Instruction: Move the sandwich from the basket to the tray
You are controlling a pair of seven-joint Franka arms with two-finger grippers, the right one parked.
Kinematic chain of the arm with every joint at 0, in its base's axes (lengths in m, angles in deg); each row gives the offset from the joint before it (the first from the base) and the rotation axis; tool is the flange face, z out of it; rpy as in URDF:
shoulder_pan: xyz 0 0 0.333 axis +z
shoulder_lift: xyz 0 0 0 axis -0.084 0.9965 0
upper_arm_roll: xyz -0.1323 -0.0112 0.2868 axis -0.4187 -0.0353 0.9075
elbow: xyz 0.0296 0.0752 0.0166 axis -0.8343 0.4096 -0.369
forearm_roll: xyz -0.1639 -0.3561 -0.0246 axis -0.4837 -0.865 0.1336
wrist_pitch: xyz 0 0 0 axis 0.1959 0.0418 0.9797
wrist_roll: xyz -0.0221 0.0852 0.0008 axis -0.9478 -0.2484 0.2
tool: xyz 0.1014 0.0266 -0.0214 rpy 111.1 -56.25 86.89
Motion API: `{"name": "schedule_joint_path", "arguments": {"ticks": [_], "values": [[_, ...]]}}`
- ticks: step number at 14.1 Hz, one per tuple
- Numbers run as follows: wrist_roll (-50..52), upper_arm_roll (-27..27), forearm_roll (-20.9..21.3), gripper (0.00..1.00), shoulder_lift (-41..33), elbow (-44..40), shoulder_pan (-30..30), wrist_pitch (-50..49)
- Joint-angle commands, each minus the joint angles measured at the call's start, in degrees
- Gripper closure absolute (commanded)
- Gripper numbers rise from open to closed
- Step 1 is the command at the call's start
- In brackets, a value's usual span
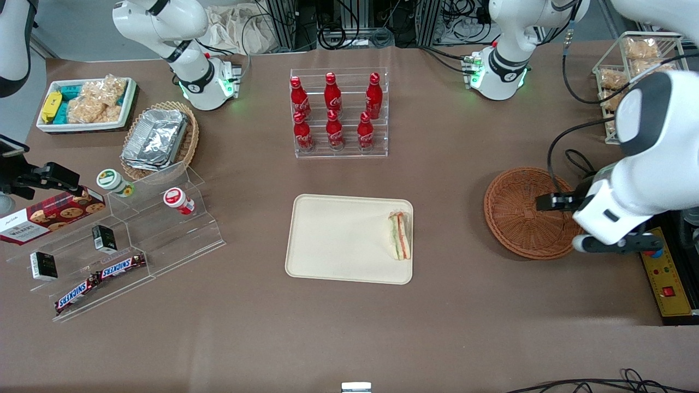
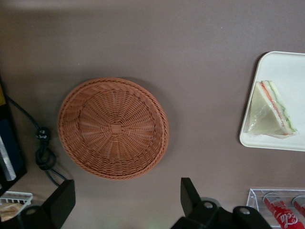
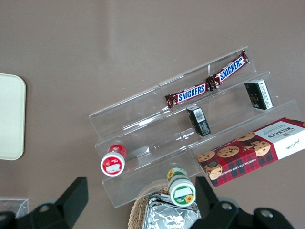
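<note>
The sandwich (image 1: 400, 236), a wrapped triangular wedge with green and orange-red layers, lies on the cream tray (image 1: 338, 240), at the tray's edge toward the working arm's end. The round reddish-brown wicker basket (image 1: 521, 213) sits beside the tray and holds nothing. My left gripper (image 1: 554, 202) hovers above the basket's rim, open and empty. In the left wrist view the basket (image 2: 114, 128) lies ahead of the spread fingers (image 2: 190, 195) of the gripper (image 2: 126, 200), and the sandwich (image 2: 269, 109) rests on the tray (image 2: 286, 67).
A clear rack of red cola bottles (image 1: 338, 112) stands farther from the camera than the tray. A stepped acrylic shelf with snacks (image 1: 125, 240), a tan basket of foil trays (image 1: 158, 139) and a white bin (image 1: 87, 103) lie toward the parked arm's end. A wire rack (image 1: 628, 71) and a control box (image 1: 669, 278) flank the working arm.
</note>
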Motion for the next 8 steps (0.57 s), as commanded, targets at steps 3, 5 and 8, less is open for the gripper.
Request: {"name": "schedule_joint_path", "arguments": {"ticks": [3,5,8], "values": [[-3.8,-0.2,-0.1,0.01,-2.1,1.0,1.6,-0.7],[-3.8,-0.2,-0.1,0.01,-2.2,0.7,1.6,-0.7],[-3.9,-0.2,-0.1,0.01,-2.1,0.6,1.6,-0.7]]}}
